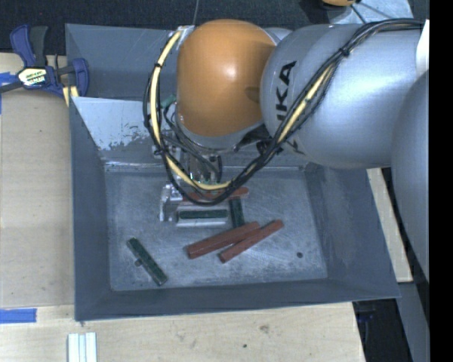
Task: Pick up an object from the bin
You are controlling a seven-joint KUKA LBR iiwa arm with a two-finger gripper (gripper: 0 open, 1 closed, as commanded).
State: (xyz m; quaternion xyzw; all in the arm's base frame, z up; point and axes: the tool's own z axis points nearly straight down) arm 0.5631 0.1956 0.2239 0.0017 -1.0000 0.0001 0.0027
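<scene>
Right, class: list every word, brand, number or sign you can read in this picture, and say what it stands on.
"KA", further letters cut off by cables: black brand lettering on the silver arm.
No text can be read on the sticks in the bin.

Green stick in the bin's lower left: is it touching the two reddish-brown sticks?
Apart. The camera view shows bare grey bin floor between the green stick and the nearest end of the reddish-brown sticks.
</scene>
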